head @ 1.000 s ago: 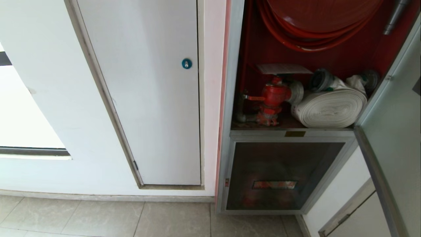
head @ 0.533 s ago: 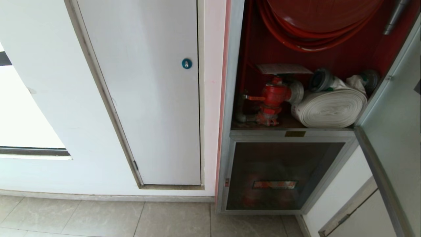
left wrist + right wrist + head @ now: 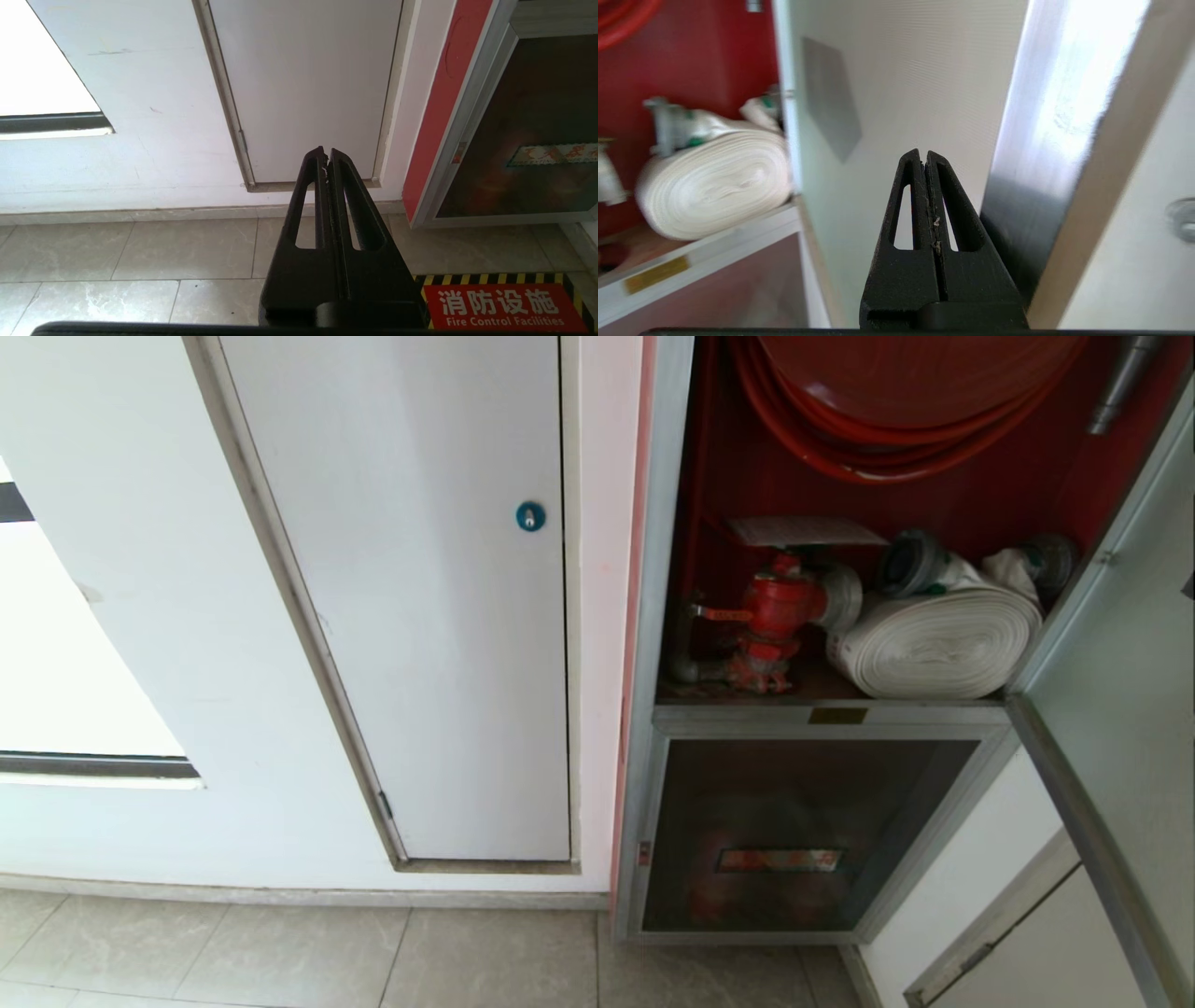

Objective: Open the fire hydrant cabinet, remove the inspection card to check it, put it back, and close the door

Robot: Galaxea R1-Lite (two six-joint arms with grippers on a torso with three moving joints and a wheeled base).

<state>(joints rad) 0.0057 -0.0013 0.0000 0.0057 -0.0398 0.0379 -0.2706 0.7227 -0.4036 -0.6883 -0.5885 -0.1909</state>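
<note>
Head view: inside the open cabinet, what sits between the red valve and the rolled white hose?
In the head view, a pale round coupling cap lies between the red valve and the rolled white hose; the inspection card rests above the valve.

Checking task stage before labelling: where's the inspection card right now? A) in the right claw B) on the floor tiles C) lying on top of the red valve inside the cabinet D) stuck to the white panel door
C: the inspection card lies flat above the red valve inside the open fire hydrant cabinet, and the right claw is shut on nothing.
</note>
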